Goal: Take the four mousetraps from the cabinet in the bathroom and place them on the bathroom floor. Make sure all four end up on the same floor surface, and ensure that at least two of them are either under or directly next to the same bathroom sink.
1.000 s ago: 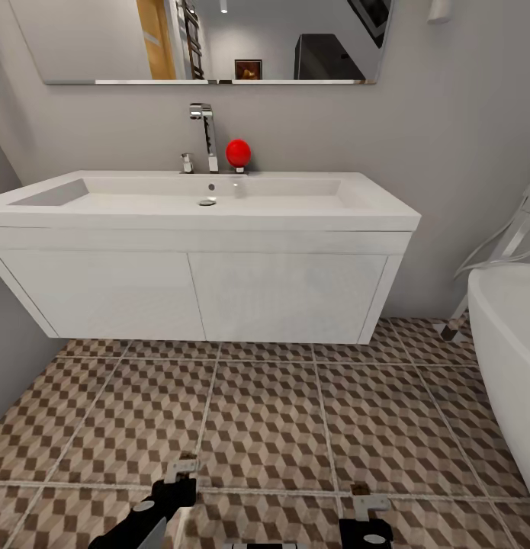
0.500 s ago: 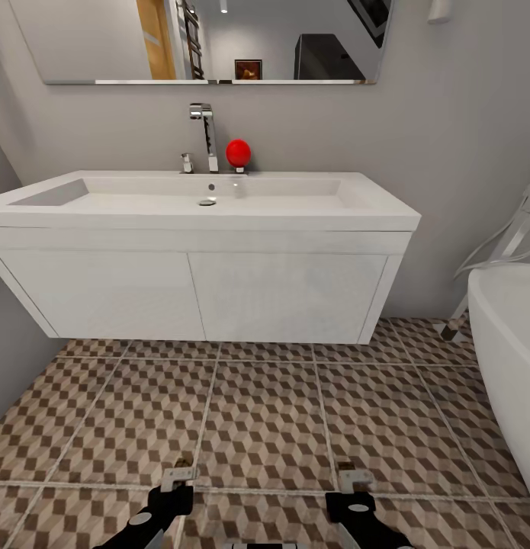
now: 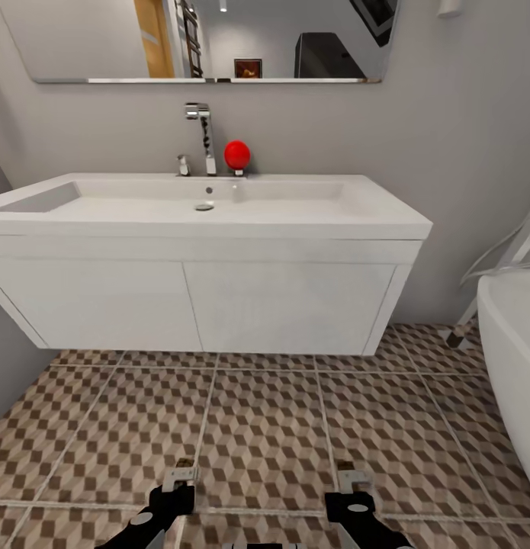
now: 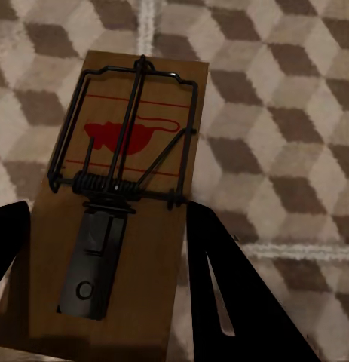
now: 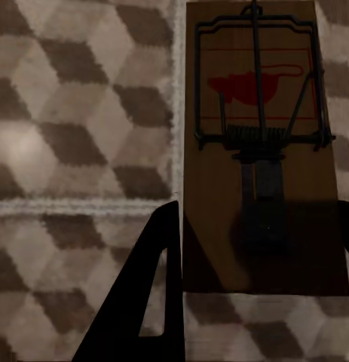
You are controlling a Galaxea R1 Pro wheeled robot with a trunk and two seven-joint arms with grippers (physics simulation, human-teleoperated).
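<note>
Each gripper holds one mousetrap low over the bathroom floor [image 3: 265, 427], in front of the sink [image 3: 219, 217]. My left gripper [image 3: 181, 476] is shut on a brown wooden mousetrap [image 4: 148, 256] with a black wire bar and a red mouse print. Its front edge peeks out at the fingertips [image 3: 185, 463]. My right gripper [image 3: 352, 478] is shut on a second mousetrap [image 5: 219, 249]. In the wrist views the left gripper [image 4: 106, 215] and right gripper [image 5: 258, 219] clamp the traps by their long sides above the cube-pattern tiles.
The sink hangs on the grey wall with white doors [image 3: 196, 305] beneath and open floor under it. A chrome tap [image 3: 206, 137] and a red ball [image 3: 236, 155] stand at its back. A white bathtub [image 3: 516, 358] is at the right, and a grey wall [image 3: 5, 366] at the left.
The right gripper moved up and left with its mousetrap, level with the left one, which dropped slightly. The camera has since shifted, so the sink looks a little nearer.
</note>
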